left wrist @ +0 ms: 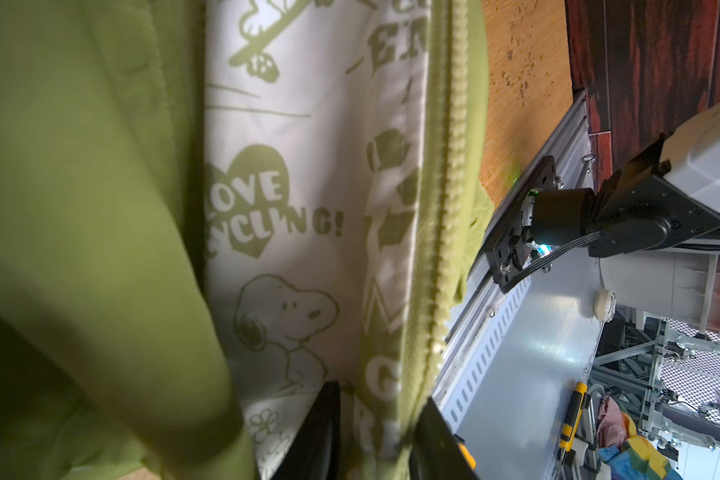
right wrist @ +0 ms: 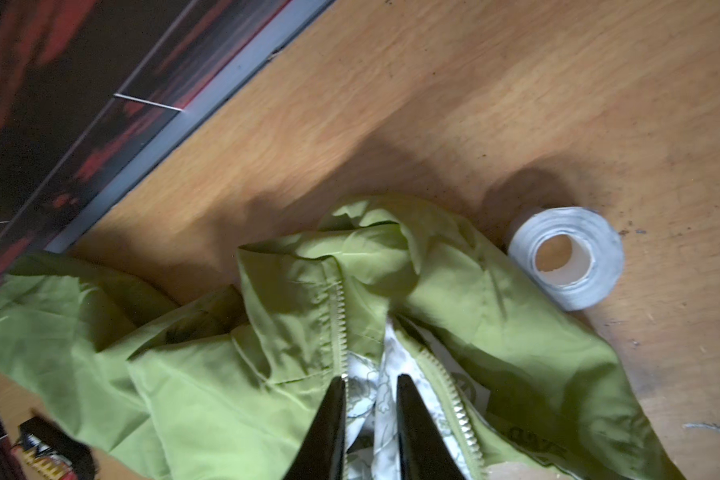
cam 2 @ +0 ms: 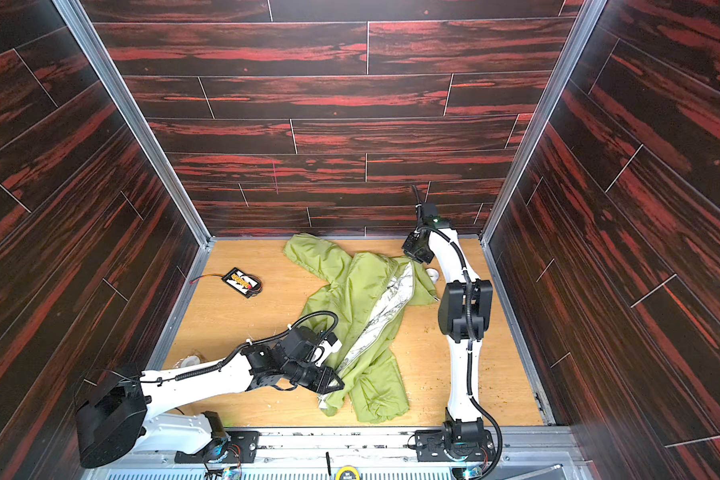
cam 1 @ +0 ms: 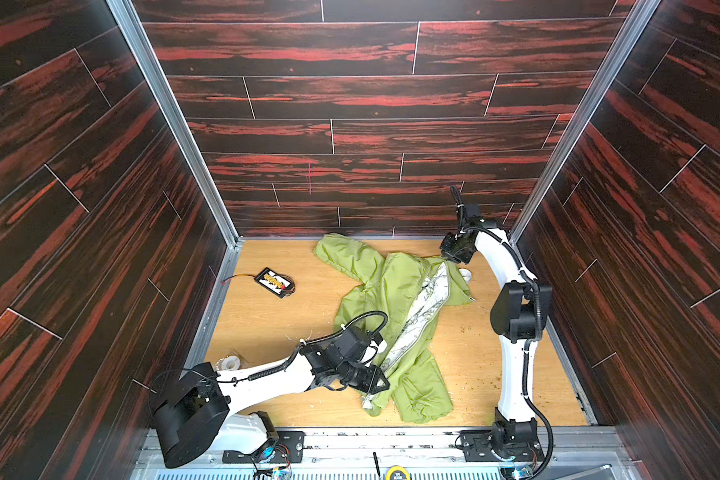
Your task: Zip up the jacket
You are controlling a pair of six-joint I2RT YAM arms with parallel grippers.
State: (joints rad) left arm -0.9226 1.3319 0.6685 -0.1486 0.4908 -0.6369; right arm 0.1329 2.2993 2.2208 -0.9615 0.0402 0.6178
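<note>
The lime-green jacket (cam 1: 371,286) (cam 2: 350,286) lies unzipped on the wooden table, its white printed lining (left wrist: 300,208) showing along the open front. My left gripper (cam 1: 381,384) (cam 2: 337,382) is low at the hem end. In the left wrist view it (left wrist: 381,392) is open, its jaws apart on either side of the zipper edge (left wrist: 454,166), with cloth loose between them. My right gripper (cam 1: 446,259) (cam 2: 412,257) hangs at the collar end. There it (right wrist: 371,377) is slightly open over the lining, between the two zipper rows (right wrist: 339,324).
A white tape roll (right wrist: 566,257) (cam 1: 465,274) lies beside the collar. A black battery pack (cam 1: 276,282) with wires sits at the back left. Another pale roll (cam 1: 230,363) lies by the left arm. Dark wood-patterned walls close in three sides; crumbs dot the table's right part.
</note>
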